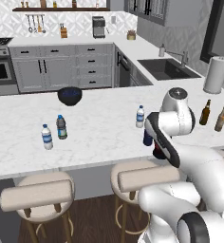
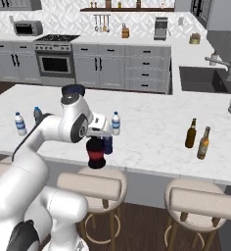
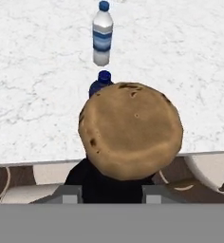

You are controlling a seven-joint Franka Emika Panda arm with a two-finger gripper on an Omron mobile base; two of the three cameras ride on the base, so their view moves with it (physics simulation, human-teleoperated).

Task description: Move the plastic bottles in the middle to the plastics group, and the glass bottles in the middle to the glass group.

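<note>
My gripper (image 3: pixel 111 192) is shut on the squat dark glass bottle with the red label (image 2: pixel 95 153), at the counter's front edge. In the hand view its round brown end (image 3: pixel 130 130) faces the camera. Just beyond stands the navy plastic bottle (image 3: pixel 100 81) (image 2: pixel 108 144), and farther back the clear blue-capped one (image 3: pixel 102 33) (image 1: pixel 140 116). The plastics group, a clear bottle (image 1: pixel 47 136) and a greyish blue-capped bottle (image 1: pixel 61 126), stands at the counter's left. The glass group, two slim brown beer bottles (image 1: pixel 205 112) (image 1: pixel 221 117), stands at its right.
A dark bowl (image 1: pixel 70 95) sits at the counter's far side. A paper towel roll (image 1: pixel 216 74) stands at the right, near the sink (image 1: pixel 166 69). Padded stools (image 2: pixel 90 185) (image 2: pixel 200 201) line the counter's front edge below the gripper.
</note>
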